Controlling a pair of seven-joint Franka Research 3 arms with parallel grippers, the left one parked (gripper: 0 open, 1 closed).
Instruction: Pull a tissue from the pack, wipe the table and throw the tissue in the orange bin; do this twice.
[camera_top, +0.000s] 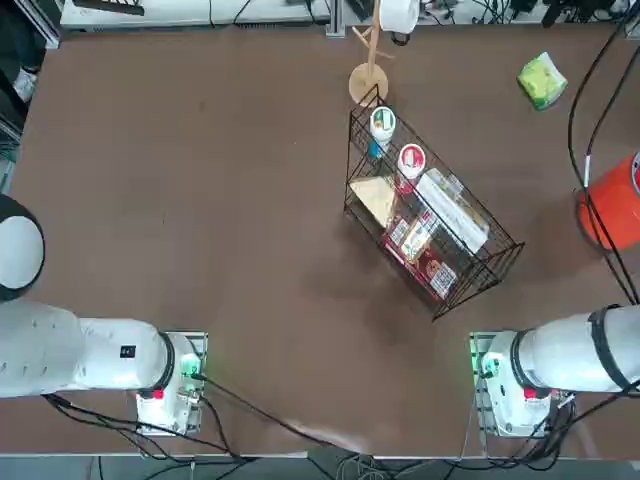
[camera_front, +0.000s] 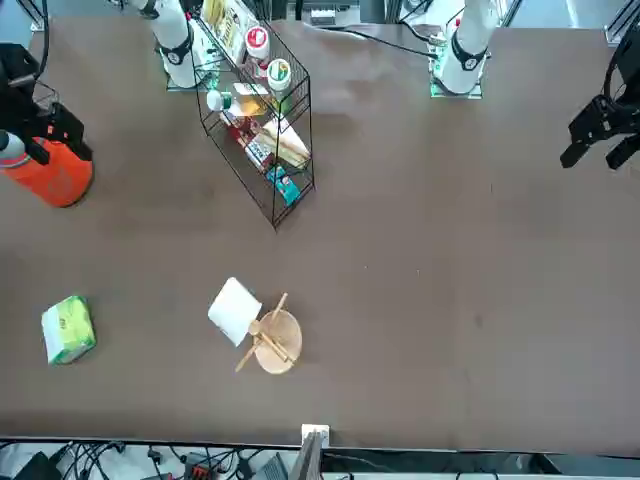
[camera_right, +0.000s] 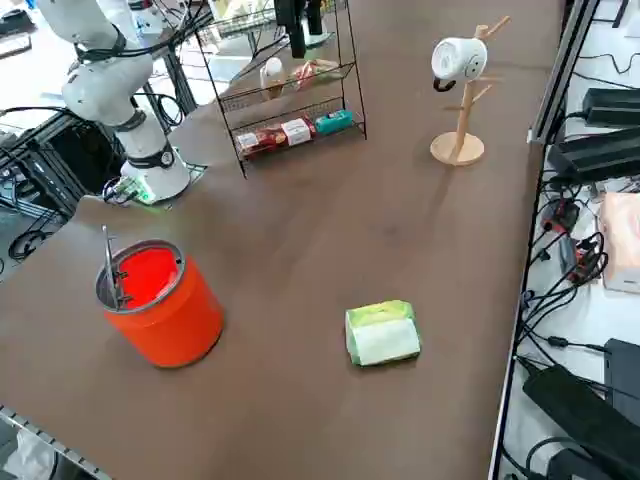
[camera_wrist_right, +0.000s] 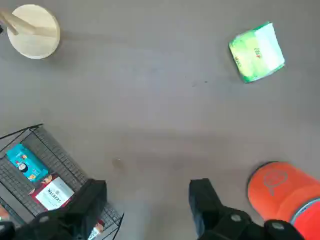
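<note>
The right tool (camera_wrist_right: 147, 200) hangs above the worktop (camera_wrist_right: 150, 110), pointing straight down, jaws wide apart and empty; the pack (camera_wrist_right: 256, 52) lies well apart from it, near the orange bin (camera_wrist_right: 277, 192).

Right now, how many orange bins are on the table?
1. The orange bin stands near the table's edge on the robot's right, beside the green pack. The wire basket could hide small things, but not another bin.

Right gripper (camera_wrist_right: 147, 200) raised, fingers (camera_wrist_right: 204, 197) wide apart.
</note>
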